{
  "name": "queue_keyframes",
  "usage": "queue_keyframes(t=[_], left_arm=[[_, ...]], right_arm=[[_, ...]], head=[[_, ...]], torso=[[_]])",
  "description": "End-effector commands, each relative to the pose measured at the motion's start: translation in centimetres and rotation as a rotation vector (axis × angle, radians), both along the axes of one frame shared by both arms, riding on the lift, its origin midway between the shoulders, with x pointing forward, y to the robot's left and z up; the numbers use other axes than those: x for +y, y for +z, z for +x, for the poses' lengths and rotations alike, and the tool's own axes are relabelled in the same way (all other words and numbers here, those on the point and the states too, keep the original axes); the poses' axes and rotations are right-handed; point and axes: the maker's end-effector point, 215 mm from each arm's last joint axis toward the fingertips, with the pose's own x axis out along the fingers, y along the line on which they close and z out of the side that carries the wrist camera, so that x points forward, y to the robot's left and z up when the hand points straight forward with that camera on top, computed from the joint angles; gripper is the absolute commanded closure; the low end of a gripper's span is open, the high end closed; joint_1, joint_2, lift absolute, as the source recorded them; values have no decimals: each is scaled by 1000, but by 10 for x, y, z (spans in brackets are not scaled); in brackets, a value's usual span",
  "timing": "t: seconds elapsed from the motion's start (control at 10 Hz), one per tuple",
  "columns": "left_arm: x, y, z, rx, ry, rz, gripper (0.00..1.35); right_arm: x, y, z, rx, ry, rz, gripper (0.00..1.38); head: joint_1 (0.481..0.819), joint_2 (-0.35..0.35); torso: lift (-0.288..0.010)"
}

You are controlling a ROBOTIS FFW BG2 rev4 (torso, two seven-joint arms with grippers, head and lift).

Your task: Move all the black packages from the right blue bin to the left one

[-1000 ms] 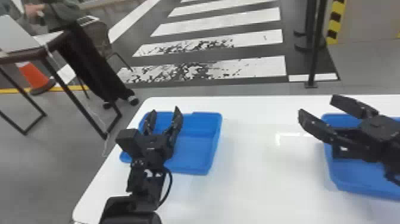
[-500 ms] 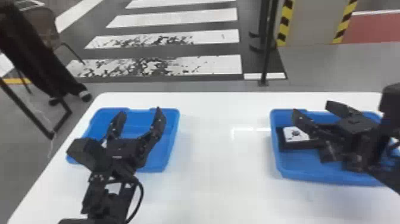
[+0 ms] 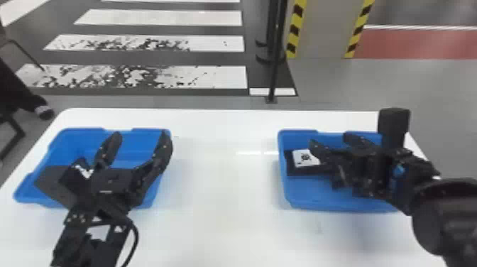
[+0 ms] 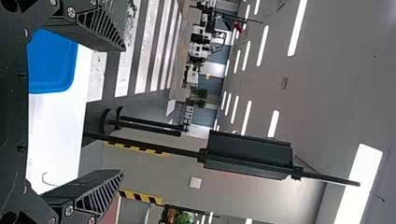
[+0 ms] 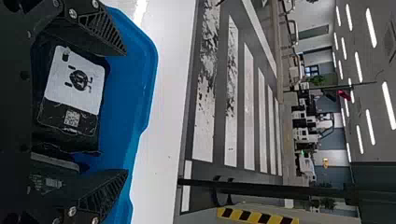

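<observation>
Right gripper open above labelled package, right bin

Item: right gripper, over the right blue bin. Your fingers there stand spread, pinching nothing.

Item: black package with a white label, lying in that bin, below your spread fingers and reaching under the finger nearer the left bin. Contact: cannot be told.

Item: second dark object, beside the labelled package, close by your other finger; probably another package, partly hidden.

Item: left gripper, above the left blue bin, fingers spread wide and holding nothing.

Faults to guard against:
- If you descend without shifting towards the left bin, that nearer finger may land on the label and press the package down.
- Close off-centre and you may catch only an edge; the package could slip or swing out on the lift.
- The second object, so near your other finger, could be wedged, shoved or dragged along.
- Your left gripper occupies the space over the drop area; carry the package across at that height and the arms may collide.
</observation>
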Motion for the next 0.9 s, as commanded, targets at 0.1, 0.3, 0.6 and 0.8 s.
queue_keyframes(t=[0.1,0.3,0.6,0.8], left_arm=[[1,-1,1,7,2,2,144],[2,0,2,4,2,2,144],[2,-6,2,23,-2,5,142],[1,-7,3,27,-5,9,142]], right_arm=[[24,-13,2,36,44,-8,148],[23,-24,1,63,37,-42,148],[10,-42,2,102,15,-62,134],[4,-54,4,128,3,-63,125]], head=[[695,1],[695,16],[695,11],[695,4]], torso=[[-168],[-168],[-168],[-168]])
